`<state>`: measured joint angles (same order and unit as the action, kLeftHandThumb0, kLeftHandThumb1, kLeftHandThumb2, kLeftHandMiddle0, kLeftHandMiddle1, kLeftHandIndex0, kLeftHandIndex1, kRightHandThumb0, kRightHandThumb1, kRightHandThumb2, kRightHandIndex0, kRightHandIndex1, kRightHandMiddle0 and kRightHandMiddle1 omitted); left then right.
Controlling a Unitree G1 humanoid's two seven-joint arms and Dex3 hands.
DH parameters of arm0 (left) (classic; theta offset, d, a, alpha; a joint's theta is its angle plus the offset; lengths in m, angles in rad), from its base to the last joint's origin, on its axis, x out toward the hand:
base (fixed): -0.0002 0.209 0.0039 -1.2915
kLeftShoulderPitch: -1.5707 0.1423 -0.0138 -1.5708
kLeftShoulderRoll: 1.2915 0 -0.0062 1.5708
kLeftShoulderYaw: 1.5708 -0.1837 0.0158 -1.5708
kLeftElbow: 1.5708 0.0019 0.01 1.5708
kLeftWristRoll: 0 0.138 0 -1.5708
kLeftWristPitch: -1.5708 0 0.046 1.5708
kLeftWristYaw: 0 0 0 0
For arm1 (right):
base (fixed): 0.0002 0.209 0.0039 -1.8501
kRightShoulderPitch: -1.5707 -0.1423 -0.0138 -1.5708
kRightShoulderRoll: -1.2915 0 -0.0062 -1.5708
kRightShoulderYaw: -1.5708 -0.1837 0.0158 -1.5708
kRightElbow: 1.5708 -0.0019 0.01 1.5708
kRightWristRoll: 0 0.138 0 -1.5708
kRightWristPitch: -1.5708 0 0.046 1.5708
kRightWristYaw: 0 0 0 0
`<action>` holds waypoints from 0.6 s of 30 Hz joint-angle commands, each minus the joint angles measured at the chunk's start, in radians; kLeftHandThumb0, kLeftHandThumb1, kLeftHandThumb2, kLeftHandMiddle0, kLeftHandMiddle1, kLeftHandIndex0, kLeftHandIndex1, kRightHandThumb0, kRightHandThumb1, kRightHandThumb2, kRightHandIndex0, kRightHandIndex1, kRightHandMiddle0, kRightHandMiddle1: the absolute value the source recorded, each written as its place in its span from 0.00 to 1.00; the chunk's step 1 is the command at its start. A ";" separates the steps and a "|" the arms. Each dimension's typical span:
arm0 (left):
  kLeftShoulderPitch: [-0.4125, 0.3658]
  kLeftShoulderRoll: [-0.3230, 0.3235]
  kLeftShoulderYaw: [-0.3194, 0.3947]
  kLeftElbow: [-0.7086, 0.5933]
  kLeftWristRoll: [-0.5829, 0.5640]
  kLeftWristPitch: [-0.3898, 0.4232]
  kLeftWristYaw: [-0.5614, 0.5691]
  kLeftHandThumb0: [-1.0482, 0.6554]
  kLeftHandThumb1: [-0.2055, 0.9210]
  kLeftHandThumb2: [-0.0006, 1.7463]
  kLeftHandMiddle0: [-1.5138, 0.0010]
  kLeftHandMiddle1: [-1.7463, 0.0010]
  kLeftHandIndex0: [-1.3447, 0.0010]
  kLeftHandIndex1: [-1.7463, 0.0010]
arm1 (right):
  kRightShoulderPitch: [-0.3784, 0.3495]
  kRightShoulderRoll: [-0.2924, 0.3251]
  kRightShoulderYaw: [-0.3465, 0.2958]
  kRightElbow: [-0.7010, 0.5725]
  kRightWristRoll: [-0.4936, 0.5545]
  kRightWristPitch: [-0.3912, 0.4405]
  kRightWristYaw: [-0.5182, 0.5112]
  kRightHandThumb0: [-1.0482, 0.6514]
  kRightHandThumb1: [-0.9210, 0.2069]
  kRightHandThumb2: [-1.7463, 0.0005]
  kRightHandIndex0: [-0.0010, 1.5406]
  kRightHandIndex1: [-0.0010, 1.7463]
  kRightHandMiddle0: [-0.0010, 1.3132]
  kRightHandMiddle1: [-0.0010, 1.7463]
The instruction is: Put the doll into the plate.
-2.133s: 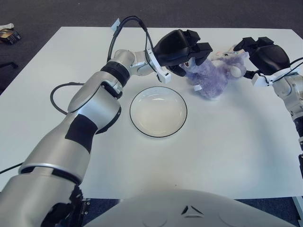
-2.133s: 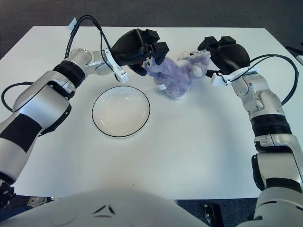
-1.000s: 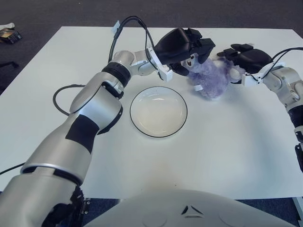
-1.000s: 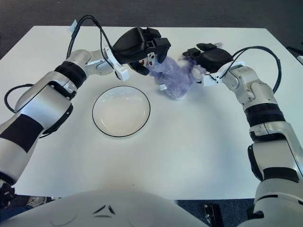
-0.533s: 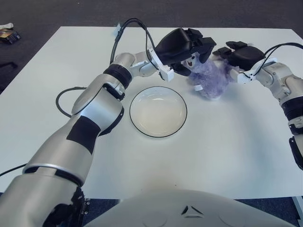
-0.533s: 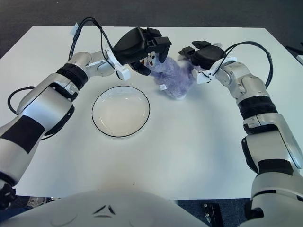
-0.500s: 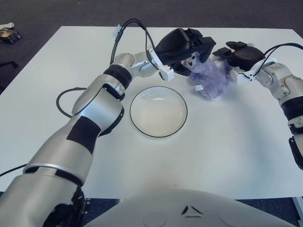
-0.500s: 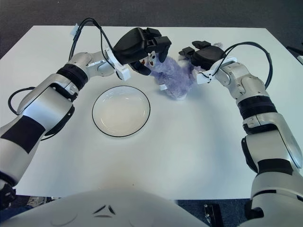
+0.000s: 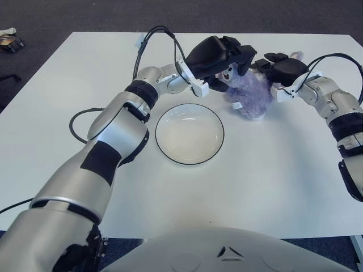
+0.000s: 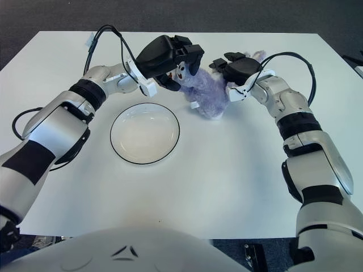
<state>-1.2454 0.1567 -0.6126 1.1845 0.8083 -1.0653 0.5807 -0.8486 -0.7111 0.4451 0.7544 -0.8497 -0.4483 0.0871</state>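
Observation:
The purple plush doll (image 9: 250,97) lies on the white table just beyond the right of the white, black-rimmed plate (image 9: 190,148), which holds nothing. My left hand (image 9: 237,59) reaches over from the left, its black fingers curled over the doll's head beside its white face. My right hand (image 9: 267,63) is at the doll's right side, fingers spread wide open. The doll is between both hands and still touches the table. One ear pokes out behind the right hand.
The white table (image 9: 272,181) spreads wide in front and to the right of the plate. A black cable (image 9: 72,116) loops beside my left arm. A small dark object (image 9: 11,41) lies on the floor past the table's far left corner.
My right hand has swung in from the right and opened wider at the doll's right side. The left hand has stayed on the doll's head. The doll looks more hidden behind them.

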 commanded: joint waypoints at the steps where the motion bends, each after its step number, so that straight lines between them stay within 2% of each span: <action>1: 0.016 0.002 0.014 -0.008 -0.018 0.003 -0.026 0.61 0.31 0.85 0.49 0.06 0.62 0.00 | -0.011 0.024 0.008 0.018 0.002 0.023 -0.002 0.14 0.36 0.63 0.08 0.03 0.00 0.36; 7: 0.029 -0.002 0.035 -0.016 -0.044 0.010 -0.068 0.61 0.30 0.86 0.48 0.07 0.61 0.00 | -0.015 0.058 0.015 0.072 -0.002 0.056 -0.035 0.14 0.36 0.64 0.09 0.03 0.00 0.35; 14: 0.033 0.003 0.033 -0.027 -0.038 0.025 -0.086 0.61 0.28 0.87 0.46 0.07 0.60 0.00 | -0.030 0.096 0.041 0.216 -0.013 0.022 -0.182 0.21 0.48 0.55 0.15 0.10 0.00 0.46; 16: 0.033 0.003 0.034 -0.028 -0.037 0.026 -0.084 0.61 0.28 0.87 0.46 0.07 0.59 0.00 | -0.034 0.101 0.046 0.242 -0.011 0.008 -0.216 0.23 0.51 0.53 0.12 0.17 0.00 0.49; 18: 0.034 0.003 0.033 -0.031 -0.032 0.026 -0.074 0.61 0.27 0.88 0.46 0.07 0.59 0.00 | -0.036 0.103 0.046 0.255 -0.002 -0.007 -0.242 0.25 0.54 0.49 0.09 0.29 0.00 0.55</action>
<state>-1.2196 0.1567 -0.5853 1.1640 0.7732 -1.0419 0.5008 -0.8878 -0.6239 0.4745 0.9690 -0.8498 -0.4368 -0.1269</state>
